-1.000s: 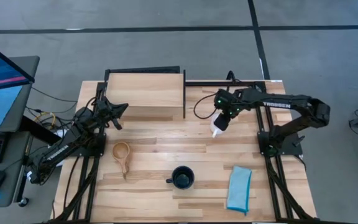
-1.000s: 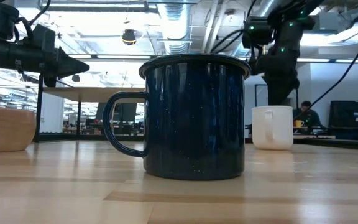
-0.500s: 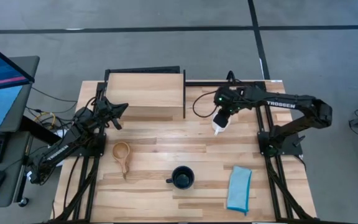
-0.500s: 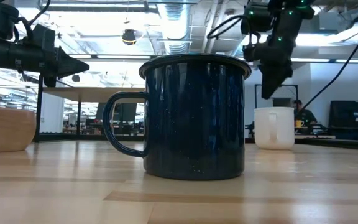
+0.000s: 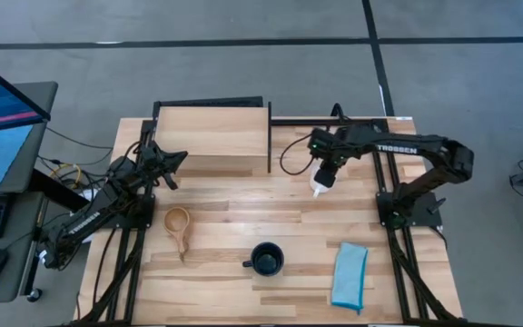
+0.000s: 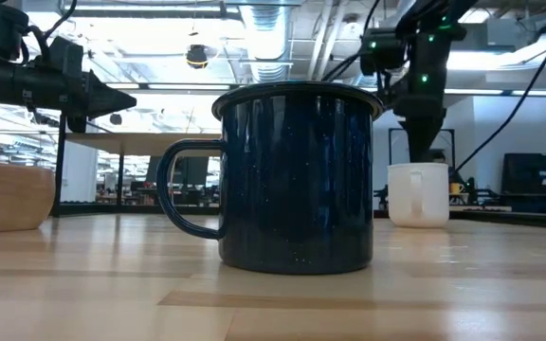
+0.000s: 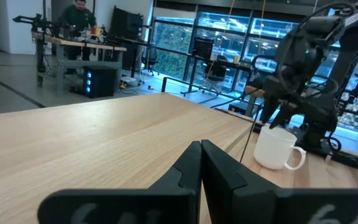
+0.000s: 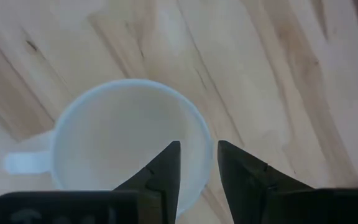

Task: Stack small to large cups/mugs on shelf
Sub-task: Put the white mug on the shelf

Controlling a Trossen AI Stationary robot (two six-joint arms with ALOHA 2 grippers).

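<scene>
White mug (image 5: 317, 189) upright near the table's (image 5: 216, 272) far right edge, beside the shelf (image 5: 212, 138); right gripper (image 8: 194, 165) poised above its rim, jaws slightly parted to straddle the wall for lifting; left gripper (image 7: 199, 163) closed, waiting over the shelf's left edge.

"TROSSEN" in white caps on right arm (image 5: 398, 148), no other legible txt

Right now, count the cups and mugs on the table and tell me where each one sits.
3. The white mug stands under the right hand, right of the shelf. The navy mug is near the front centre. The wooden cup lies front-left. None is on the shelf; none seems hidden.
</scene>
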